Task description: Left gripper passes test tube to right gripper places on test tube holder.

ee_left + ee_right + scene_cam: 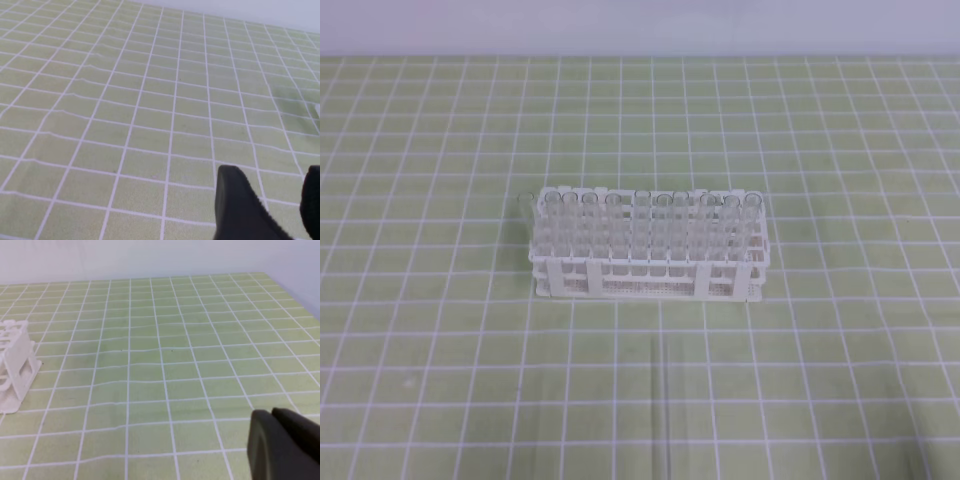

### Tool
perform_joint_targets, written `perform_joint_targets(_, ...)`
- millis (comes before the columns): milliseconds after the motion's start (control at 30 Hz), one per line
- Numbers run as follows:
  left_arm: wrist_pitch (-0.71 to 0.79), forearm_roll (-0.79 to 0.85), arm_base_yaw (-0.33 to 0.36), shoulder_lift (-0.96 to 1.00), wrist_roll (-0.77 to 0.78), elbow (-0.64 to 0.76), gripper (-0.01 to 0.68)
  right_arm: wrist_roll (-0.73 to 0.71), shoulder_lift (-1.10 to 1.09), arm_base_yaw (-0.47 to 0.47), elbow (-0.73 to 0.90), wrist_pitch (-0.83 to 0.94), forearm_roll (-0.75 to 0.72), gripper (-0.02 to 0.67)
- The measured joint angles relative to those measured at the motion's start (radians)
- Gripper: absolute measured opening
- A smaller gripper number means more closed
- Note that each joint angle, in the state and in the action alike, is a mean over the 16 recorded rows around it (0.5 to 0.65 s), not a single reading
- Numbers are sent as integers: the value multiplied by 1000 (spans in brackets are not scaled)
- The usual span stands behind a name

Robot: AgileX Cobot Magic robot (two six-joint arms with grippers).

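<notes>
The white test tube holder (647, 268) stands in the middle of the green checked mat. Several clear tubes stand upright in it, and which one is the task's test tube I cannot tell. One tube (525, 218) at the holder's left end leans outward. Neither arm shows in the exterior high view. In the left wrist view, the left gripper (272, 186) hovers over bare mat with its black fingers (240, 200) apart and nothing between them. In the right wrist view, the right gripper (270, 416) has its fingers pressed together and holds nothing. The holder's end (15, 365) appears at that view's far left.
The green mat with white grid lines (440, 380) covers the whole table. A pale wall (640, 25) runs along the far edge. Nothing but the holder stands on the mat in any view.
</notes>
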Motion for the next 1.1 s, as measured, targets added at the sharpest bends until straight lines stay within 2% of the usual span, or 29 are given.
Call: perform_joint_targets(1100,-11,72,0,21,2,-8,257,0,2,0,0,0,0,-18)
